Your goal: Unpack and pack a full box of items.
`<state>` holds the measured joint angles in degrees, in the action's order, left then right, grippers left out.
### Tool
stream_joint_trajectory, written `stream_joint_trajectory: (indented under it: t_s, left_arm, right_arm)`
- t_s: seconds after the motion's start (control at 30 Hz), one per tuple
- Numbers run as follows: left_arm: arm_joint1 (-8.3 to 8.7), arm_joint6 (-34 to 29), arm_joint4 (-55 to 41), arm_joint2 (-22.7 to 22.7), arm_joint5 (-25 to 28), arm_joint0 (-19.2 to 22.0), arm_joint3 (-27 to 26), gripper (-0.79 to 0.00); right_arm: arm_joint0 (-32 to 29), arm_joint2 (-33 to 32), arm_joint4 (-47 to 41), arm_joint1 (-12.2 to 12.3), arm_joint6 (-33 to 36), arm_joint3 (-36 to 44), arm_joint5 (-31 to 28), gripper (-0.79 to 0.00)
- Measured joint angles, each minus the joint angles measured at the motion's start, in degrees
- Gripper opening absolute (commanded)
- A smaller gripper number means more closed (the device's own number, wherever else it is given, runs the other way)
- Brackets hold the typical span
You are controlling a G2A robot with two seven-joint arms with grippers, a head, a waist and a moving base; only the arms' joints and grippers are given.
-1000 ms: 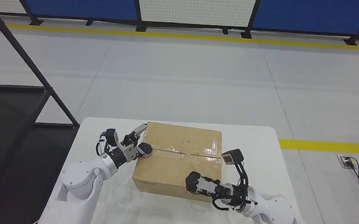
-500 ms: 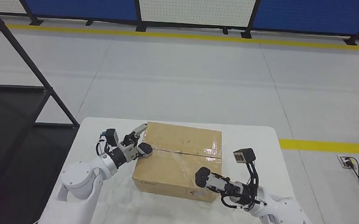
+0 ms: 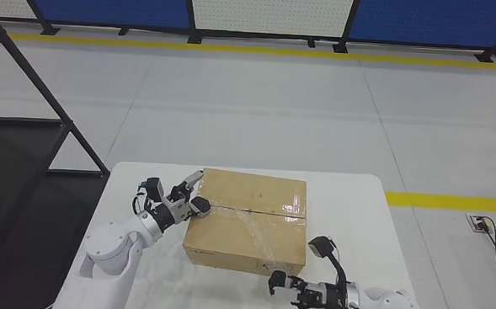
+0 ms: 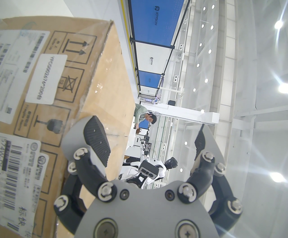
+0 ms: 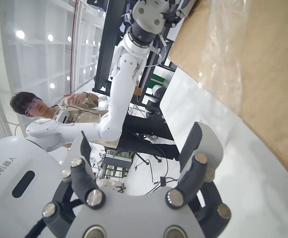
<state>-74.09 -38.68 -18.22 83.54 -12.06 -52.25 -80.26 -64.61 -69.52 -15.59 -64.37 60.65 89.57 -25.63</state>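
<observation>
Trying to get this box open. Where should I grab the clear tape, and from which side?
Grip the crinkled stretch of clear tape where it crosses the cardboard box's near top edge and runs down its front face; it looks lifted there, flatter along the seam. Come from the robot's side with the right gripper, whose open fingers sit just off that face.

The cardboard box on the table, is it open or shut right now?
Shut. In the top view, both top flaps of the cardboard box lie flat and meet at a seam with clear tape along it.
</observation>
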Motion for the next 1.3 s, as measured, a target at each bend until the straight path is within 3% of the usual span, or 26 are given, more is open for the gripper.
stream_joint_trajectory:
  t_s: [0.6, 0.97, 1.3]
  left_arm:
    - [0.00, 0.00, 0.00, 0.00, 0.00, 0.00, 0.00, 0.000]
    - [0.00, 0.00, 0.00, 0.00, 0.00, 0.00, 0.00, 0.000]
    - [0.00, 0.00, 0.00, 0.00, 0.00, 0.00, 0.00, 0.000]
  right_arm:
    - [0.80, 2.79, -1.42, 0.08, 2.77, -3.60, -1.27, 0.000]
    - [0.77, 3.60, -1.88, -0.31, -3.70, -4.39, -3.59, 0.000]
    - [3.23, 4.96, -8.34, -0.89, -2.84, -4.34, -5.45, 0.000]
